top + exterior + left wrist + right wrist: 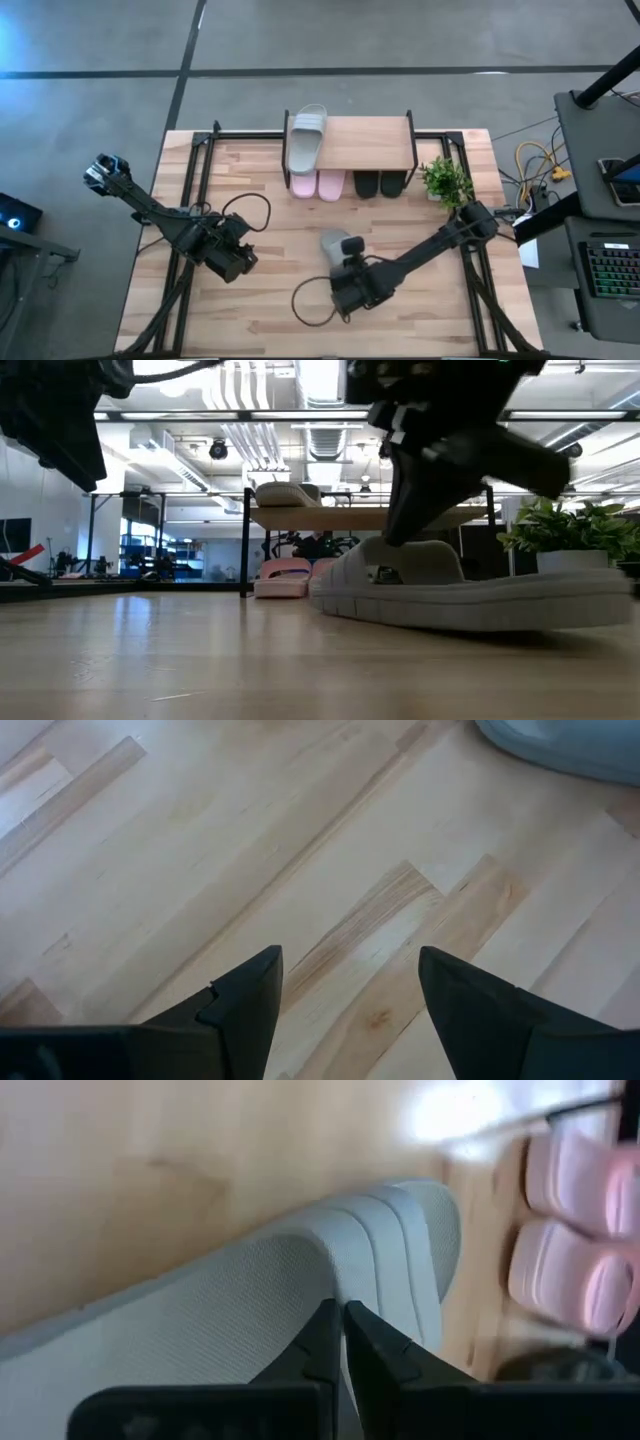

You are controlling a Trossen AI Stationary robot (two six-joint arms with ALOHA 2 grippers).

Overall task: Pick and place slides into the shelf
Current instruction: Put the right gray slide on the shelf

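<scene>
The shelf (365, 143) stands at the far middle of the table (250, 180), and everything else can be placed from it. On its plank top, at the left end, lies one grey-green slide (305, 138), its heel end hanging a little past the front edge; in the low view this slide (285, 493) shows on the plank above the black legs. Under the shelf, poking out from its front edge, sit the pale pink pair (319, 184) on the left and the black pair (380, 183) just beside them on the right. The second grey-green slide (336, 246) is tilted, its heel end lifted off the table, in front of the shelf, well apart from it and roughly in line with the pink pair; the low view shows it (470, 592) sole down, large and close. The right claw (350, 272) is at this slide's near end, and in the right wrist view its fingers (322, 1342) stand closed together, with the slide's ribbed strap (330, 1270) pinched thin between them. The left claw (232, 262) hangs over bare table, in front of the shelf and off to its left, with its fingers (245, 1005) spread apart and nothing held. A small potted plant (445, 180) stands just beside the shelf's right end.
</scene>
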